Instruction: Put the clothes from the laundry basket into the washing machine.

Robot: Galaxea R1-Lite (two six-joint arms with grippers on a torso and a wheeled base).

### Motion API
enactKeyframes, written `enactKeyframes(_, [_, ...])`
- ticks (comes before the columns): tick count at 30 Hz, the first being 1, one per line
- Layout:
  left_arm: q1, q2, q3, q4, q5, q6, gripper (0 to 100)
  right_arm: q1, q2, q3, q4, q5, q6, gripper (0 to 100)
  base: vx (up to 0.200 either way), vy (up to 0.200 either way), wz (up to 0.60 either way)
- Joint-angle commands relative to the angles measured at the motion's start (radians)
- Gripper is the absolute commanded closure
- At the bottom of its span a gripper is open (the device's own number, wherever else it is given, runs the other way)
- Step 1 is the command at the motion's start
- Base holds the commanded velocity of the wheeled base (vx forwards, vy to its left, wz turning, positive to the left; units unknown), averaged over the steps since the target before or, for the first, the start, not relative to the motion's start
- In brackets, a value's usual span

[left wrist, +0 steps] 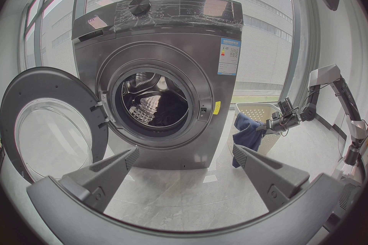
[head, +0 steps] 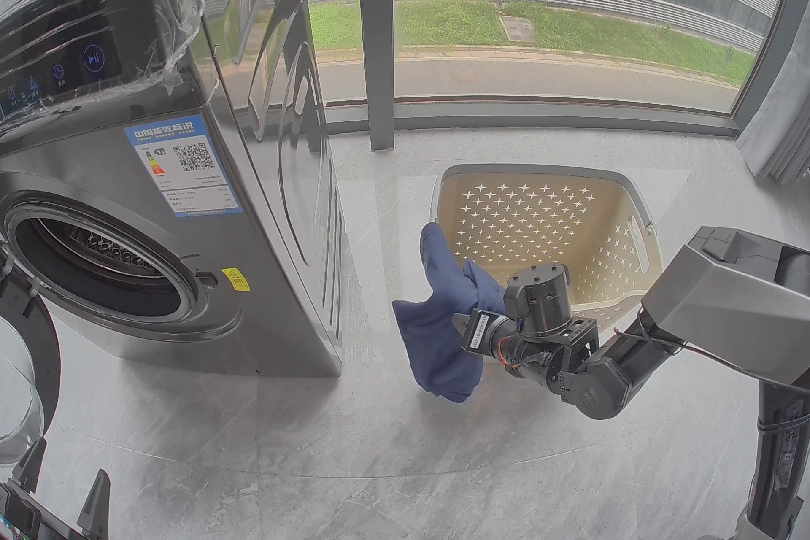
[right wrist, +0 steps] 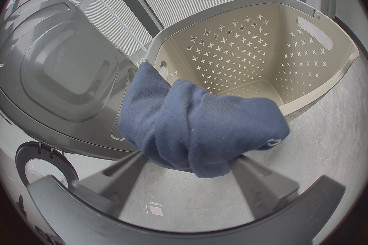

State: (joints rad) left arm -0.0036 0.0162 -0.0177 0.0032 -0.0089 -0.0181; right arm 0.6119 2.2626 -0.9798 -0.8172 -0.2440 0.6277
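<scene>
garment [head: 439,335] is navy, laundry basket [head: 540,225] cream with stars, washing machine [head: 110,153] grey.

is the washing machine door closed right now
No, the washing machine door is swung wide open to the side, leaving the drum exposed.
</scene>
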Motion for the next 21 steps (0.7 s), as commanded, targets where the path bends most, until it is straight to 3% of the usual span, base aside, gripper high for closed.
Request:
enactKeyframes(1, [0.001, -0.015, 0.015, 0.000, 0.000, 0.000, 0, 0.006, -0.003, 0.003, 0.001, -0.001, 0.004, 100, 0.000, 0.000, 0.00])
enactKeyframes(11, [-0.001, -0.015, 0.015, 0.000, 0.000, 0.000, 0, 0.051, -0.106, 0.098, 0.000, -0.008, 0.009, 100, 0.000, 0.000, 0.00])
enactKeyframes(21, [-0.001, -0.015, 0.016, 0.000, 0.000, 0.001, 0, 0.123, -0.518, 0.354, 0.000, -0.006, -0.013, 100, 0.000, 0.000, 0.00])
